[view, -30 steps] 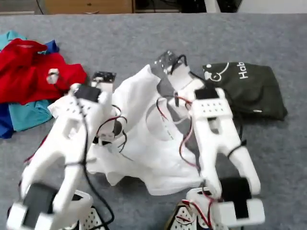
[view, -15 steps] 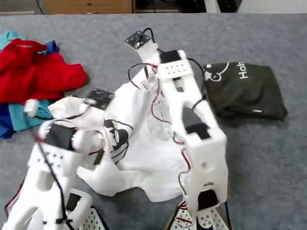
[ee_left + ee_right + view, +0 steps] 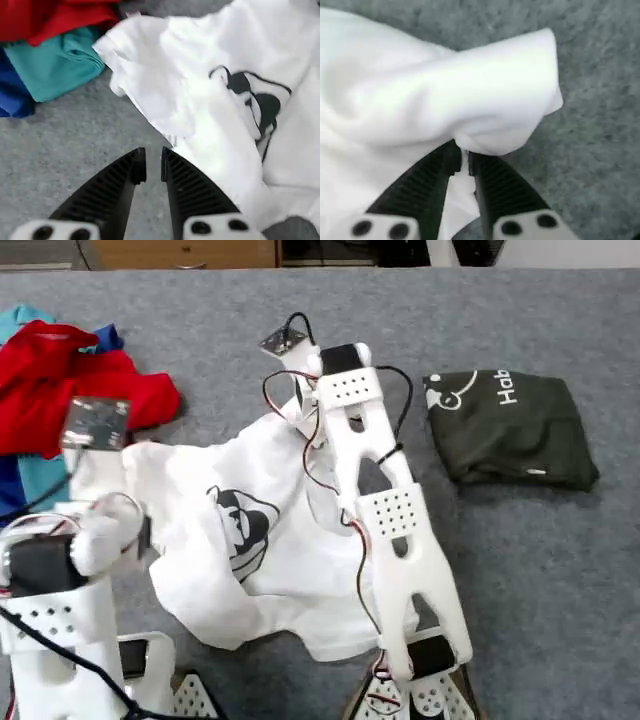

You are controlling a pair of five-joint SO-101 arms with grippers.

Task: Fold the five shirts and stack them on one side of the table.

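A white shirt (image 3: 250, 540) with a black print lies crumpled and partly spread in the middle of the table. My right gripper (image 3: 291, 408) is at its far edge, shut on a fold of the white shirt (image 3: 445, 95). My left gripper (image 3: 153, 167) hangs over grey table just short of the white shirt's (image 3: 210, 100) left sleeve, fingers slightly open with nothing between them. In the high view the left gripper (image 3: 98, 462) sits beside that sleeve. A folded black shirt (image 3: 510, 425) lies at the right. A red shirt (image 3: 70, 390), a teal shirt (image 3: 55, 480) and a blue shirt (image 3: 10, 500) are heaped at the far left.
The table (image 3: 560, 570) is covered in grey carpet-like fabric. The red shirt (image 3: 55, 15), teal shirt (image 3: 60, 65) and blue shirt (image 3: 12, 95) lie close to my left gripper. A wooden cabinet (image 3: 185, 252) stands beyond the far edge.
The right arm has stretched out to the shirt's far edge. The left arm has drawn back to the left, and the white shirt has spread leftward so its print shows.
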